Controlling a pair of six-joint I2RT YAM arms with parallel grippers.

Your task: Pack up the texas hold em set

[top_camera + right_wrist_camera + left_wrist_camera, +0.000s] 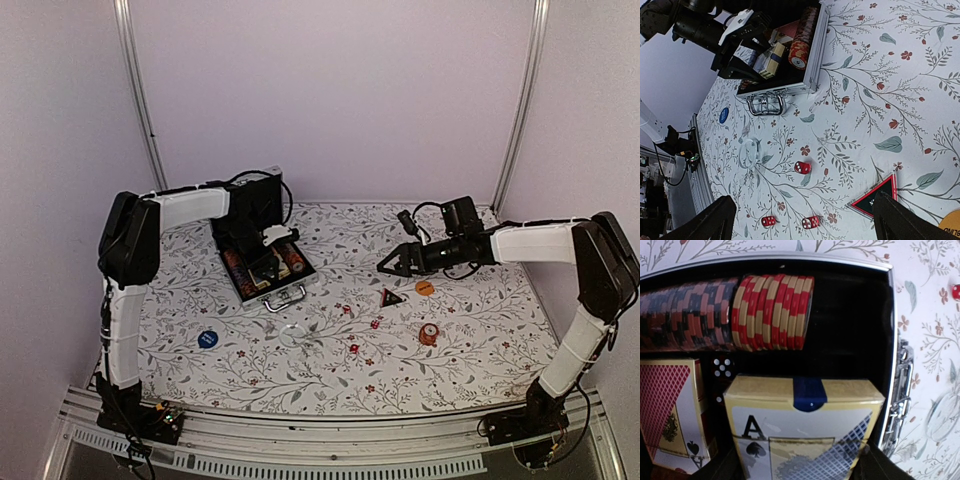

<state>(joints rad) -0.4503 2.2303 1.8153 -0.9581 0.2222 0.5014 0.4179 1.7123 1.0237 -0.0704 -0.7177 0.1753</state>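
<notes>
Left wrist: L fingers point(881, 471) grip glossy boxed deck point(805, 432), R fingers point(905, 222) spread, empty.

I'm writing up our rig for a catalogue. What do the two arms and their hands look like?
The left arm and right arm have white tubular links joined by bulky black joints. The left hand and right hand are black and two-fingered; the left one carries a white part. Black cables loop at both wrists.
</notes>
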